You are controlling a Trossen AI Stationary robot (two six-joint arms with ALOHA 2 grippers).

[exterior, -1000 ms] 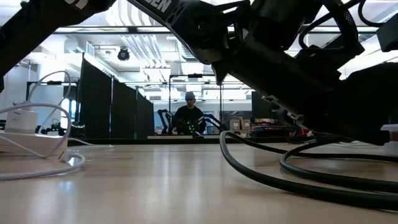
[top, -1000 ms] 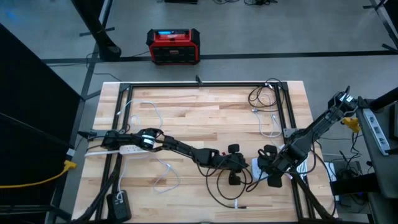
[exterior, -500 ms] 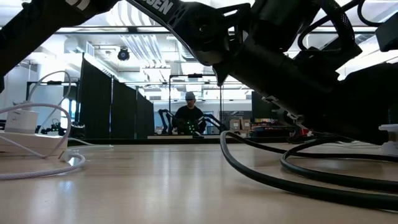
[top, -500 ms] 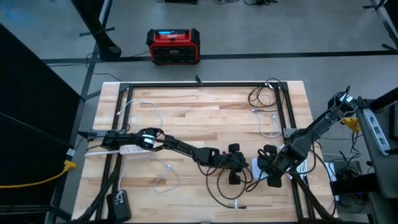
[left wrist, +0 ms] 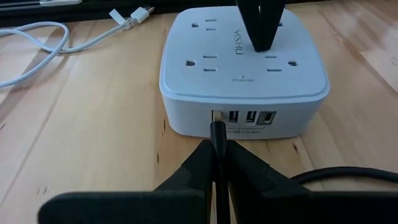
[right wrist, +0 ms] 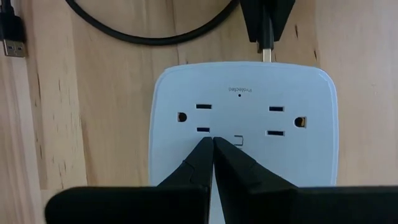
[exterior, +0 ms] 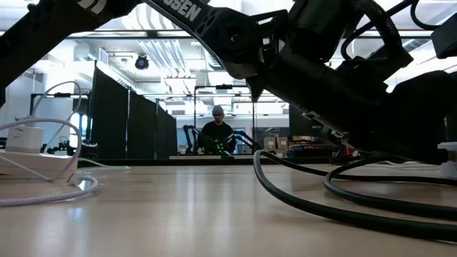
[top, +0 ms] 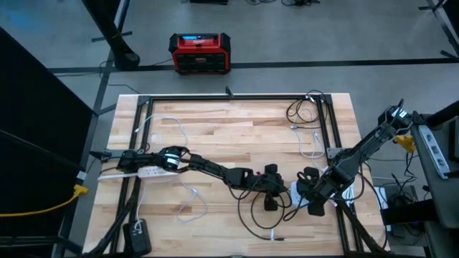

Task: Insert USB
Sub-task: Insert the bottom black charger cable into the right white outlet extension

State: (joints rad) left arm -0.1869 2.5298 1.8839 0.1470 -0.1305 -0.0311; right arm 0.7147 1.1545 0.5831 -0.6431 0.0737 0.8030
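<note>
The white power strip (left wrist: 244,68) sat on the wooden table (top: 229,136) at roughly four o'clock from the table's centre in the high view, between the two arms. Its top face carried paired mains sockets; its side face showed a row of USB ports.

The left gripper (left wrist: 217,163) was closed to a narrow pinch on a black USB plug (left wrist: 217,134), with its black cable (left wrist: 348,176) trailing off beside the fingers. In the left wrist view the metal tip of the plug met the endmost port of the row. How deeply it was seated could not be told. In the high view the left gripper (top: 276,188) lay at the nine o'clock side of the strip.

The right gripper (right wrist: 212,149) was fully closed with nothing between its fingers. Its joined fingertips pressed down on the top face of the strip (right wrist: 244,149), among the sockets. In the high view the right gripper (top: 301,189) approached from the three o'clock side.

A white cable (top: 176,132) looped across the table toward nine o'clock, and a second white cable (top: 310,143) lay toward one o'clock. A spare black USB connector (right wrist: 12,28) lay on the wood beside the strip. A red and black case (top: 200,53) stood on the floor beyond the table at twelve o'clock. In the low view a person (exterior: 217,132) sat far back in the room.
</note>
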